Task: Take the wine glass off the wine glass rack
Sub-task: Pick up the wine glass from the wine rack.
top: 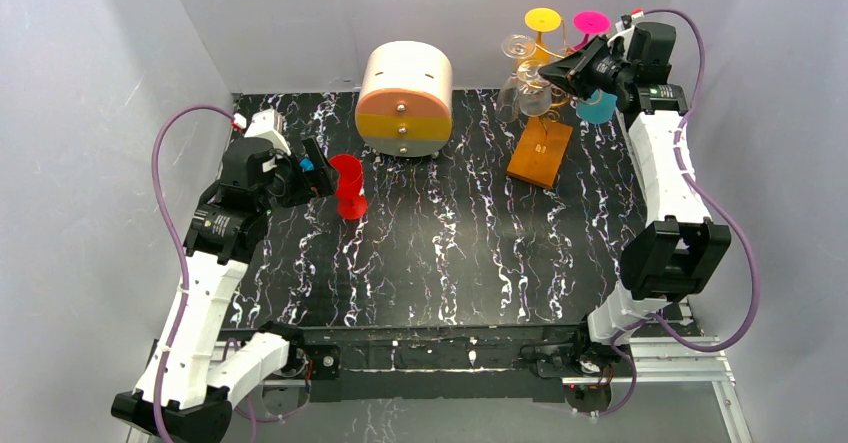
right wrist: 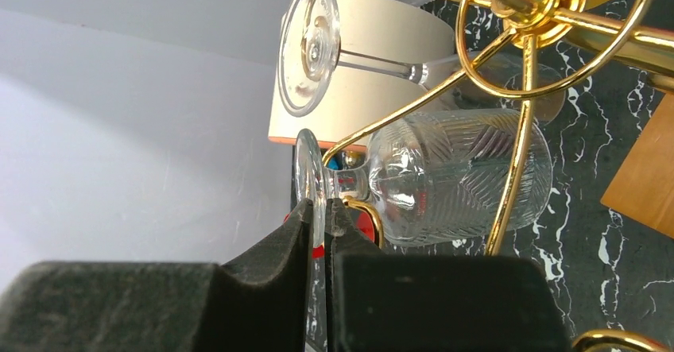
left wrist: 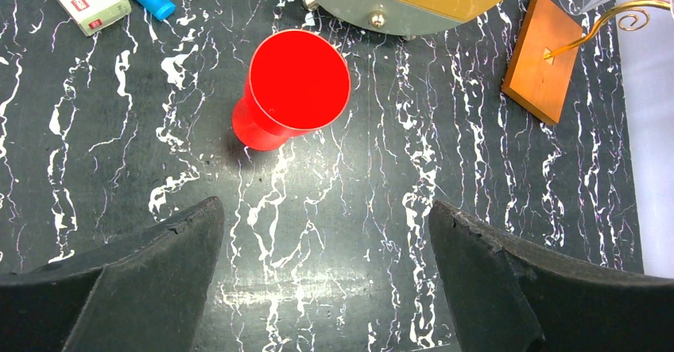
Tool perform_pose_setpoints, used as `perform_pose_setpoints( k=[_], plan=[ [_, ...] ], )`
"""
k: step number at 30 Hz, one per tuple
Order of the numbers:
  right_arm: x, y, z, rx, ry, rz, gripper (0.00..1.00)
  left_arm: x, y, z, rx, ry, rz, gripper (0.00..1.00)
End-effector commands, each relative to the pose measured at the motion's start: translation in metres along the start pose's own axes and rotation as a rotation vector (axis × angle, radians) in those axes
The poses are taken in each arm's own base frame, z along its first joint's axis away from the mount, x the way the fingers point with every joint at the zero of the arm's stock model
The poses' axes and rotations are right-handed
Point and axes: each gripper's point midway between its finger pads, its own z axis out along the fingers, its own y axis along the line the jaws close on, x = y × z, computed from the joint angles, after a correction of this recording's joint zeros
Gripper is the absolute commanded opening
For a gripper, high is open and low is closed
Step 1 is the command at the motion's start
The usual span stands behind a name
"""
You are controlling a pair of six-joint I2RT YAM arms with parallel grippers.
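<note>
So, top view: right hand [top: 560, 71] is reaching in at the wine glass rack [top: 541, 150] on the far right of the surface [top: 450, 253]. The clear wine glass [top: 535, 98] is hanging from it among other glasses. Left hand [top: 318, 175] is hovering by a red cup [top: 347, 185], not involved. Left wrist view: its fingers are standing wide apart, holding nothing. Right wrist view: pads are pinching the glass's foot, bowl sitting inside the gold wire. Grip looks made; sliding the glass off and clear is remaining.
</note>
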Motion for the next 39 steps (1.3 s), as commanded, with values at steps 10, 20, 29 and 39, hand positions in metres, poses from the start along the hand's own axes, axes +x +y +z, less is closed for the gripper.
perform_pose_setpoints(
  k=[10,20,29,39],
  plan=[
    [-0.023,0.021,-0.009,-0.080,-0.107,0.060,0.01,-0.012,-0.002,-0.009,0.006,-0.034,0.000,0.98],
    [-0.034,0.017,-0.017,-0.056,-0.166,0.081,0.01,-0.011,-0.002,-0.010,0.003,-0.034,0.000,0.98],
    [-0.032,0.020,-0.023,-0.074,-0.169,0.072,0.01,-0.010,-0.002,-0.010,0.004,-0.032,-0.003,0.98],
    [-0.039,0.020,-0.039,-0.075,-0.225,0.073,0.01,-0.011,-0.003,-0.010,0.009,-0.030,-0.003,0.98]
  ],
)
